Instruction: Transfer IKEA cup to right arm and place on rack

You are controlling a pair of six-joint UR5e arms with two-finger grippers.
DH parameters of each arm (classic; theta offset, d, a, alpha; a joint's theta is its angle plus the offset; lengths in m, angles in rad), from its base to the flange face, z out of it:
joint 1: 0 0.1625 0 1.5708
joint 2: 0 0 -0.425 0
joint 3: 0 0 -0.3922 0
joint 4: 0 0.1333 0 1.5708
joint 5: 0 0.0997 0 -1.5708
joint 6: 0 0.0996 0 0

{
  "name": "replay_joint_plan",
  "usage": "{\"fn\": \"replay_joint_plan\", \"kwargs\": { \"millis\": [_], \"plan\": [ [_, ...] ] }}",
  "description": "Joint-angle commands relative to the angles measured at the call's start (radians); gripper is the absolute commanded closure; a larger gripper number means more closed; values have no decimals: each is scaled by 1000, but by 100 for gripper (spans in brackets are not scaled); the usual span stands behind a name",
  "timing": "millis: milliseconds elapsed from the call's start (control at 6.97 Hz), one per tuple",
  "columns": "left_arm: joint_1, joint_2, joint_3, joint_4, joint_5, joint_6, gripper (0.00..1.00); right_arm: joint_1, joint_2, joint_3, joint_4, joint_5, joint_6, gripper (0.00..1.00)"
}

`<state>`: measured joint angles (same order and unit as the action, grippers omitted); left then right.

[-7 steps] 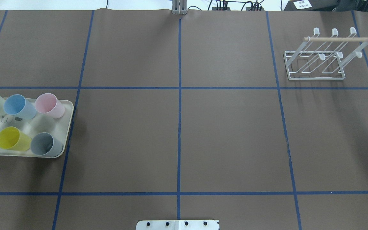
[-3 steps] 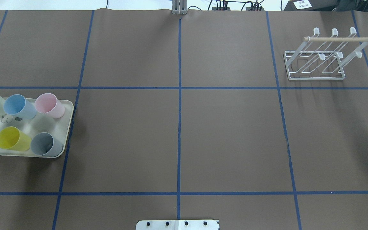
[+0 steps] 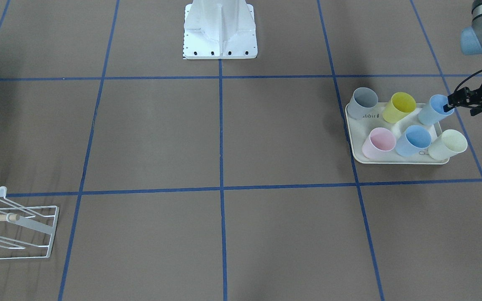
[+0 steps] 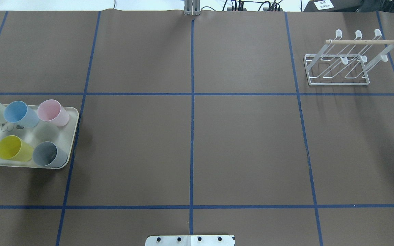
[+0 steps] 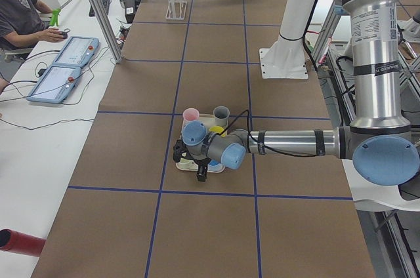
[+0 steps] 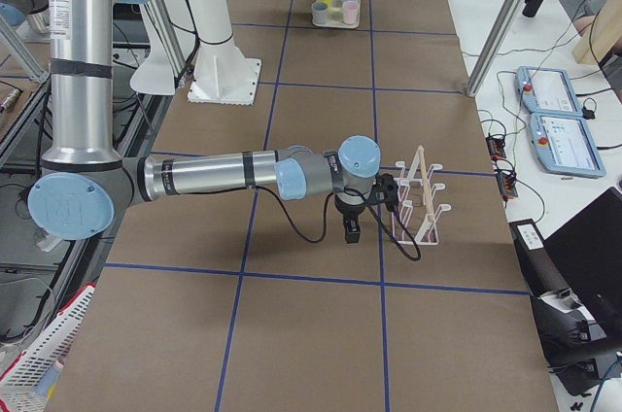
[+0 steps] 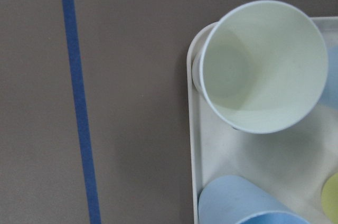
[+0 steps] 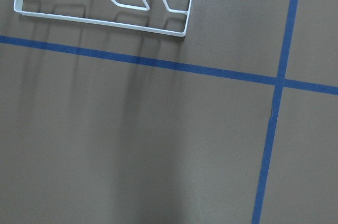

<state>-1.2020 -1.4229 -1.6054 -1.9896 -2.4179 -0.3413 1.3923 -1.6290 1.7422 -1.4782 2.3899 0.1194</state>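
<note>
Landmark: the cream rabbit-print tray on the brown-papered bench; every place below is given from it.
Cups: six IKEA cups stand upright on the tray, mouths up, in two rows: grey cup, yellow cup and a light-blue cup in the row nearer the robot; pink cup, a second blue cup and a pale-green cup in the far row.
Left end effector: the left end effector hangs at the tray's outer end, away from the bench centre, just beside the light-blue cup's rim. Its fingers are spread wide; it holds nothing that I can make out.
Wrist view: the left wrist camera looks straight down into the pale-green cup at the tray's corner.
Key relation: the cups' long axes are vertical, and the end-of-row cups lie below and slightly inboard of the left end effector. Likely a short descent is all the pick needs.
Nearer arm: the left, by far.
Right end effector: the right end effector is well apart from the tray, beside the white wire rack; its fingers are spread wide too.
Rack: at the opposite end of the bench from the tray, prongs bare.
Progress: judged as the very start; no cup lifted yet.
</note>
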Motion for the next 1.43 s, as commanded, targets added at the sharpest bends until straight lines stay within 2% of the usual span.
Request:
{"fn": "replay_joint_plan", "kwargs": {
  "millis": [0,143,430,574,717,861,1004,1291],
  "plan": [
    [7,1,-1,2,-1,-1,16,-6,0,0,-1,2,2,0],
    [16,2,1,3,-1,-2,39,-9,0,0,-1,2,2,0],
    [22,7,1,5,-3,-2,94,-28,6,3,3,2,0,0],
    [22,10,1,9,-4,-2,100,-44,9,8,3,0,-3,0],
    [21,13,-2,15,-57,-5,100,-56,14,14,10,0,-1,0],
    [13,22,-11,25,-114,-5,100,-71,12,11,74,-2,6,0],
    [-7,44,-43,26,-115,-5,100,-91,14,13,107,-3,66,0],
    [-114,45,-73,32,-113,-2,100,-191,30,8,250,-9,173,1]
  ]
}}
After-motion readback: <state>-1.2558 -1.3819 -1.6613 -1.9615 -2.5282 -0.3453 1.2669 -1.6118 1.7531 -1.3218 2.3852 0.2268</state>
